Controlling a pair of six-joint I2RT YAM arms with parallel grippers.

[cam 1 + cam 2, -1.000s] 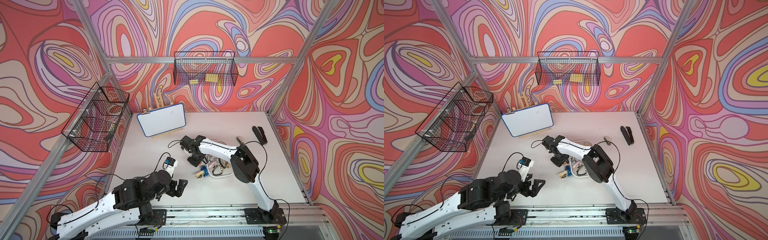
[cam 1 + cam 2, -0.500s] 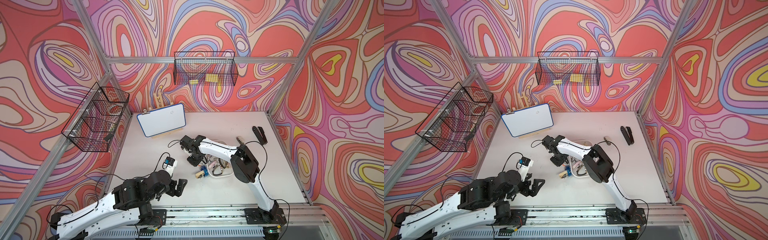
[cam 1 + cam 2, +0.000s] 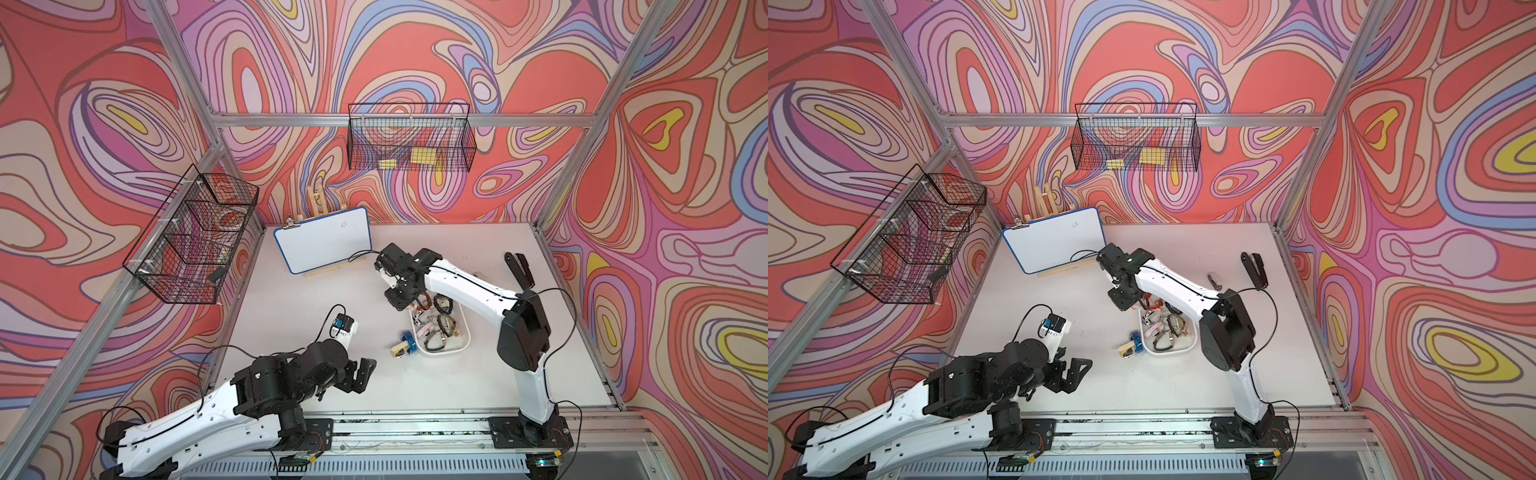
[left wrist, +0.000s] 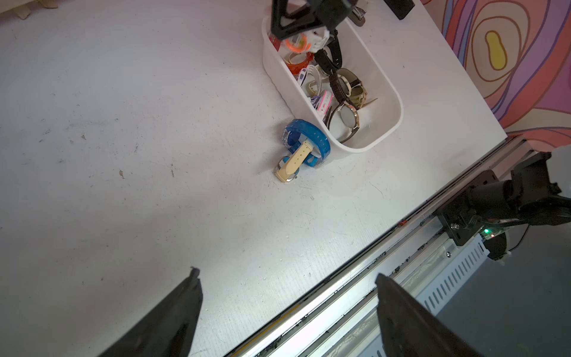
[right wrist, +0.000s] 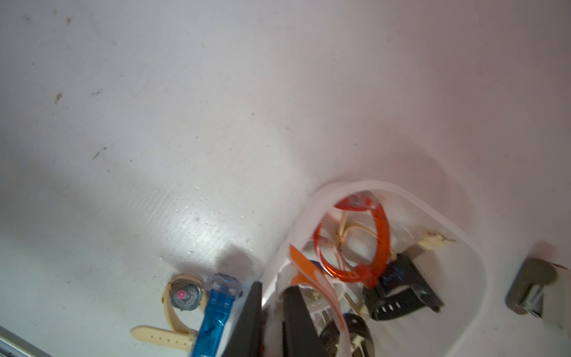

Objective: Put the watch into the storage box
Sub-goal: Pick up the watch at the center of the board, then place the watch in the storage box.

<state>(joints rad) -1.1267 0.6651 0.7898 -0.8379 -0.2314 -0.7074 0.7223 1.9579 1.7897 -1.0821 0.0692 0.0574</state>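
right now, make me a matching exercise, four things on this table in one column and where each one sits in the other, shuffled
Things:
1 blue watch
2 brown-strap watch
3 black stapler
4 whiteboard

Places:
a inside the white box
b propped on a wooden stand at the back
c on the table, just outside the box
d by the table's right edge

Pairs: 1-c, 2-a, 3-d, 4-b

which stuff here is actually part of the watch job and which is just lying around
Job: storage box, blue watch, cream watch, right tool at the box.
Lying about: whiteboard, back wire basket, side wire basket, black stapler-like thing.
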